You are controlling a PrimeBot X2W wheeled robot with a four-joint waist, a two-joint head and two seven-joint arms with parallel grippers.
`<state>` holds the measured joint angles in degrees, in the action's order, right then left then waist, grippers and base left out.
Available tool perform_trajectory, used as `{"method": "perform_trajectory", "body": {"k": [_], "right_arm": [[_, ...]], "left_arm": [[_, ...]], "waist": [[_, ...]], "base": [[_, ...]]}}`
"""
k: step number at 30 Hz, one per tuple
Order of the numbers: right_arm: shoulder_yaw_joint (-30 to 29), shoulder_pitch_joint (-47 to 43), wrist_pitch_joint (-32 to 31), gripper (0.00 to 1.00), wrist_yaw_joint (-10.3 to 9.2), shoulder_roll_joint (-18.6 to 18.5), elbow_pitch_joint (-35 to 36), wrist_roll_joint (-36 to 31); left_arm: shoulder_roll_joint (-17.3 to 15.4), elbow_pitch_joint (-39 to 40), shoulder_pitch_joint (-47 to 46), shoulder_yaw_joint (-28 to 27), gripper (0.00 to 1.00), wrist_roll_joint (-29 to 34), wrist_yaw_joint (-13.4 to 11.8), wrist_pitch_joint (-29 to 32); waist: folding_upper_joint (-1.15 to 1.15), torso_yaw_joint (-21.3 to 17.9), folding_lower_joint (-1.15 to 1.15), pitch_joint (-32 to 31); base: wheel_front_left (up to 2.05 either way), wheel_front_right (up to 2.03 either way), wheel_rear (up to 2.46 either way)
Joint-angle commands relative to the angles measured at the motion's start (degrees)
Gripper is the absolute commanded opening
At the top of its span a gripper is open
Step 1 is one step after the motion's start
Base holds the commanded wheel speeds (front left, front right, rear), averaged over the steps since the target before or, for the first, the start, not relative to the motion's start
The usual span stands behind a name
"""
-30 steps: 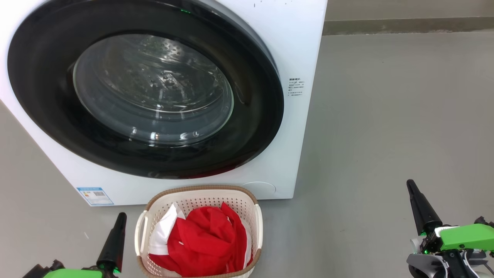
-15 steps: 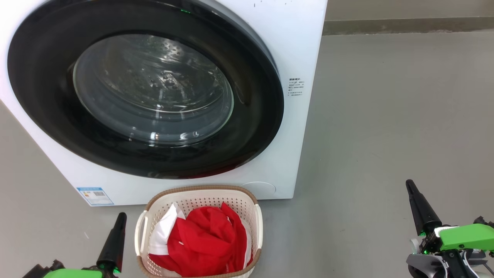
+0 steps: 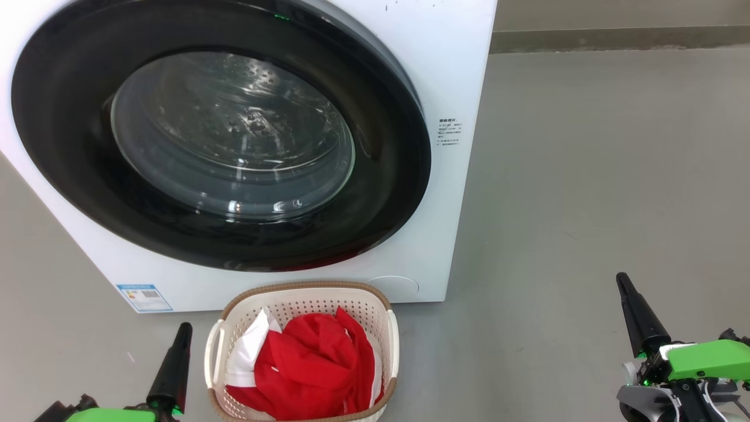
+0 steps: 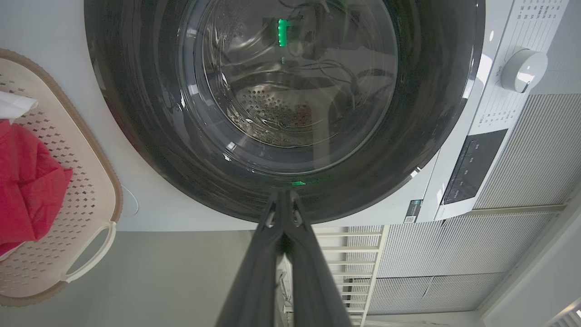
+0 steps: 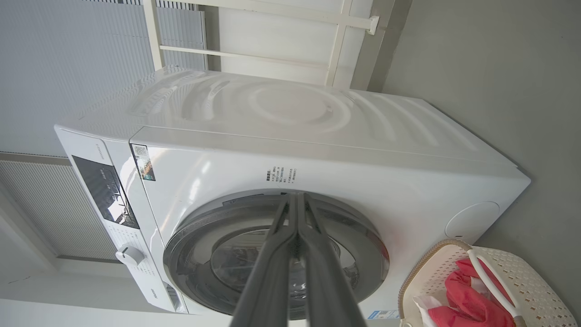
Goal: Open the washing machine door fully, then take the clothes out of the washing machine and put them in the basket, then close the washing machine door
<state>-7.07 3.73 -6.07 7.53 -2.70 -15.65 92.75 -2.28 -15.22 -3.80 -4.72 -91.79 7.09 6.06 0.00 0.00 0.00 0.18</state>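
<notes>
The door (image 3: 222,140) is seen shut flush on the washing machine (image 3: 451,70), and the clothes (image 3: 310,363) are heaped in the basket (image 3: 304,286) just before it. The left gripper (image 3: 185,327) and the right gripper (image 3: 621,279) are both closed on nothing, the left held low just beside the basket, the right well apart. The work is judged done; should its closure be doubted, the door is best pressed squarely near its edge.

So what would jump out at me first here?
The huge glossy black washing machine door, shut, dominates the upper left of the head view. In front of it, bright red clothes fill the cream basket, with the shut left pincer beside it and the shut right pincer farther off.
</notes>
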Motion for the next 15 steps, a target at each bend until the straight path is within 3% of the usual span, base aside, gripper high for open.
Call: {"method": "perform_trajectory", "body": {"k": [1,15], "right_arm": [[0.79,2.43,-0.22,0.00,-0.04,-0.39,1.64,-0.39],[0.73,2.44,-0.27,0.00,-0.04,-0.35,1.64,-0.44]], "left_arm": [[-0.60,1.19,-2.38,-1.80,0.00,-0.38,0.40,0.43],[-0.60,1.19,-2.38,-1.80,0.00,-0.38,0.40,0.42]], "waist": [[0.00,0.00,0.00,0.00],[0.00,0.00,0.00,0.00]], "base": [[0.00,0.00,0.00],[0.00,0.00,0.00]]}}
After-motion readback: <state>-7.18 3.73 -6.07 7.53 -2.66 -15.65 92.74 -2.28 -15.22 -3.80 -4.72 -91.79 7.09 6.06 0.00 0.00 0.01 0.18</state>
